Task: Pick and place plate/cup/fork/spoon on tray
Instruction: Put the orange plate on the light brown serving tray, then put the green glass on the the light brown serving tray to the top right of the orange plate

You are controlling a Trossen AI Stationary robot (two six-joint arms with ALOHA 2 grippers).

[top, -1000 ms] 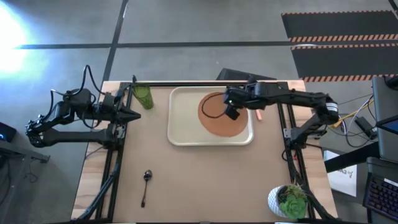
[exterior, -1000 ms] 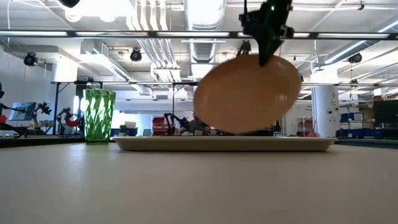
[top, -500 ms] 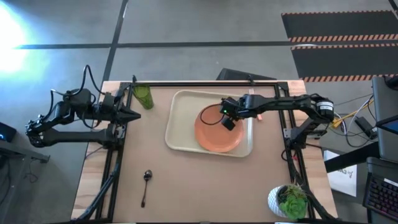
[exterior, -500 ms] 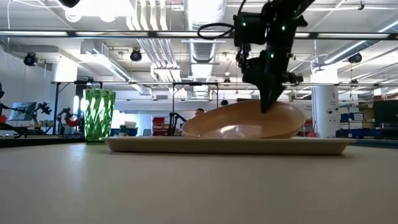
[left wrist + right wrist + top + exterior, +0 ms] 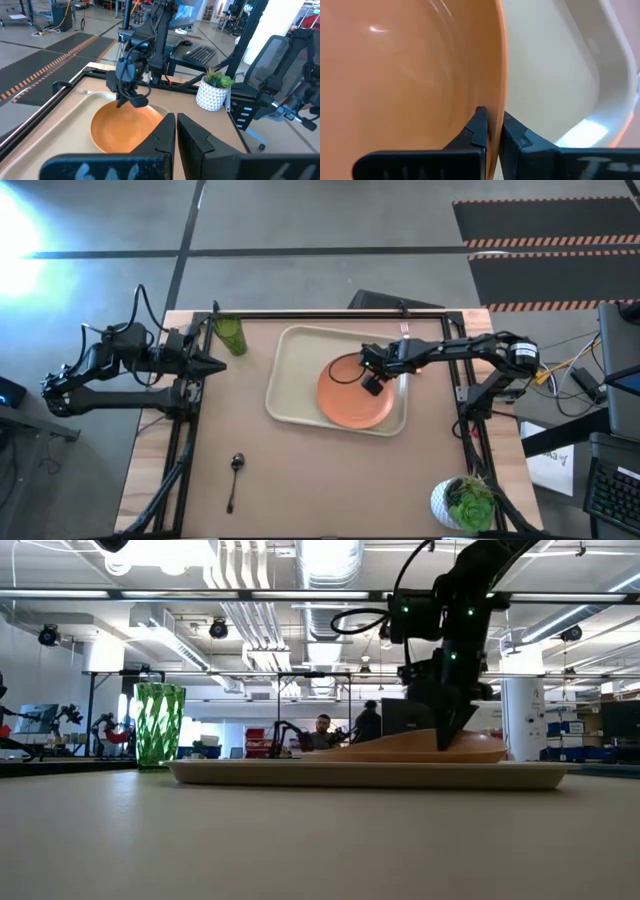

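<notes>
The round flat orange plate [image 5: 355, 391] lay inside the large cream rectangular tray [image 5: 290, 375], in the half of the tray nearer the right edge of the table [image 5: 330, 470]. In the low view its far side was a little raised, so it seemed not fully settled. The right tool [image 5: 372, 377] was pinching the rim of the plate between its two dark fingers [image 5: 479, 127]; the right wrist view showed the rim held tight between them. So the plate was almost placed, and I judged that only the release was left for it.

The other three things were not on the tray. The small translucent green plastic cup [image 5: 231, 335] stood upright near the far left corner of the table, just beside the tray. The small dark metallic spoon [image 5: 235, 476] lay near the near edge, well apart from the tray. The slim fork with an orange-pink handle [image 5: 410, 352] lay just beside the right side of the tray, partly hidden by the arm.

The left tool [image 5: 207, 364] waited at the left edge of the table, its fingers pressed together and empty.
</notes>
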